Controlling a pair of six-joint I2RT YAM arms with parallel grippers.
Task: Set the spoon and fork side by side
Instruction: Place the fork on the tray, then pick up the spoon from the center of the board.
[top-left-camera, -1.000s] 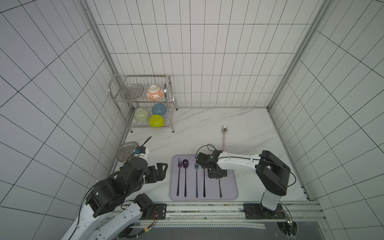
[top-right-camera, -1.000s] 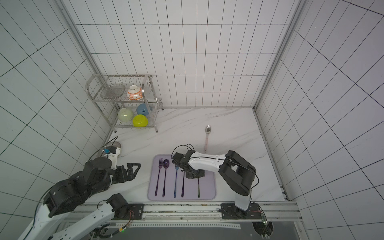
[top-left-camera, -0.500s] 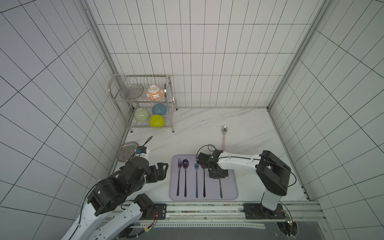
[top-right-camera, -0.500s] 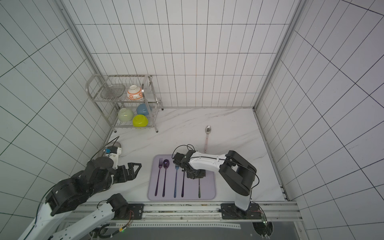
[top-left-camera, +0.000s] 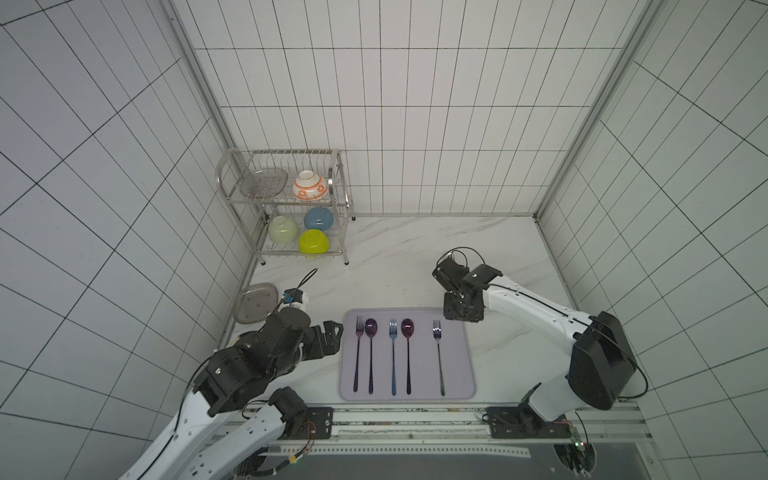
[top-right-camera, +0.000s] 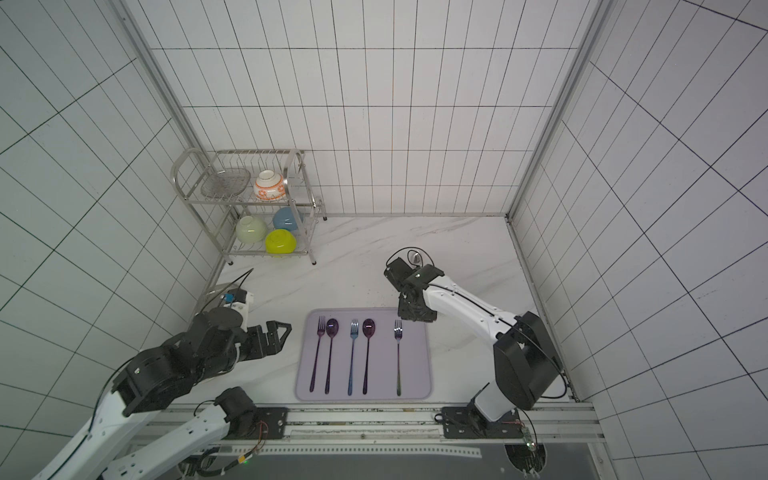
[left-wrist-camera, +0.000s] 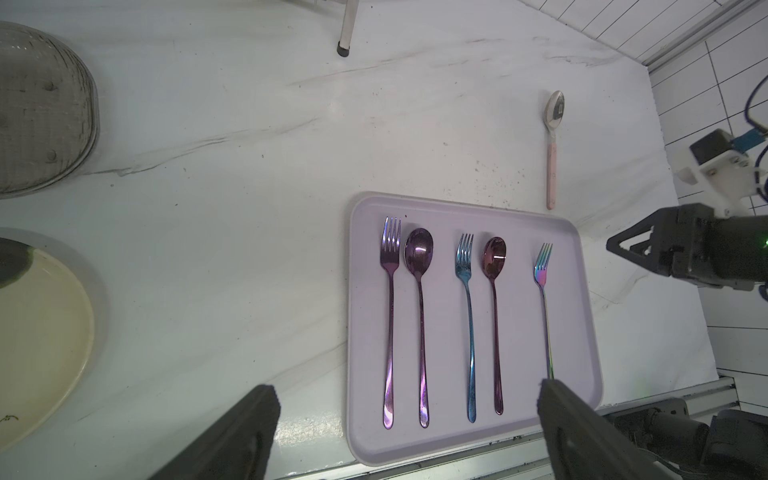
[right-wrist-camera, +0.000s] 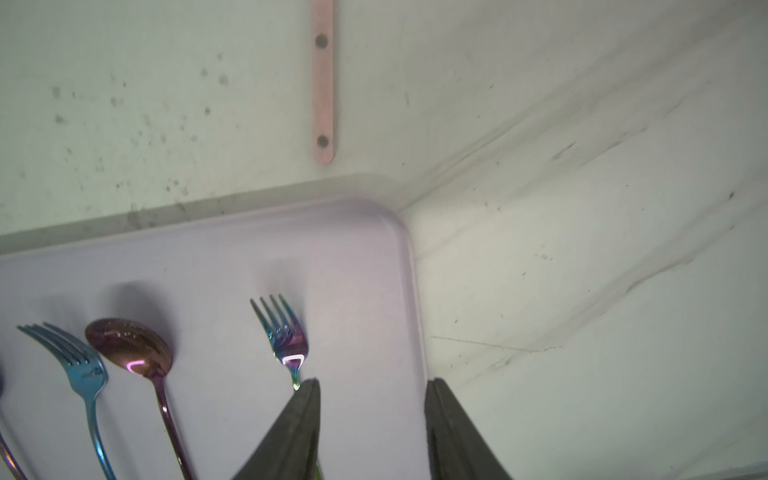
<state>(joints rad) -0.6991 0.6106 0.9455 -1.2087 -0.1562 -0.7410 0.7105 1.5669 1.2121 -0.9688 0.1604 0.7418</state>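
A lilac tray (top-left-camera: 457, 374) near the table's front holds a purple fork (top-left-camera: 358, 353) beside a purple spoon (top-left-camera: 370, 353), and a blue fork (top-left-camera: 392, 357) beside a rose spoon (top-left-camera: 407, 353). A rainbow fork (top-left-camera: 438, 357) (right-wrist-camera: 284, 332) lies alone at the tray's right. A pink-handled spoon (left-wrist-camera: 552, 166) (right-wrist-camera: 323, 83) lies on the table beyond the tray. My right gripper (top-left-camera: 461, 318) (right-wrist-camera: 372, 384) hovers over the tray's far right corner, open, nothing between its fingers. Left of the tray, my left gripper (top-left-camera: 332, 336) (left-wrist-camera: 407, 388) is wide open and empty.
A wire dish rack (top-left-camera: 286, 208) with several bowls stands at the back left. A grey plate (top-left-camera: 255, 302) lies by the left wall, and a cream plate (left-wrist-camera: 37, 345) shows in the left wrist view. The metal rail (top-left-camera: 415, 415) runs along the table's front edge.
My right gripper has opened, let go of the rainbow fork on the tray and drawn back toward the tray's far right corner. The left arm has barely moved.
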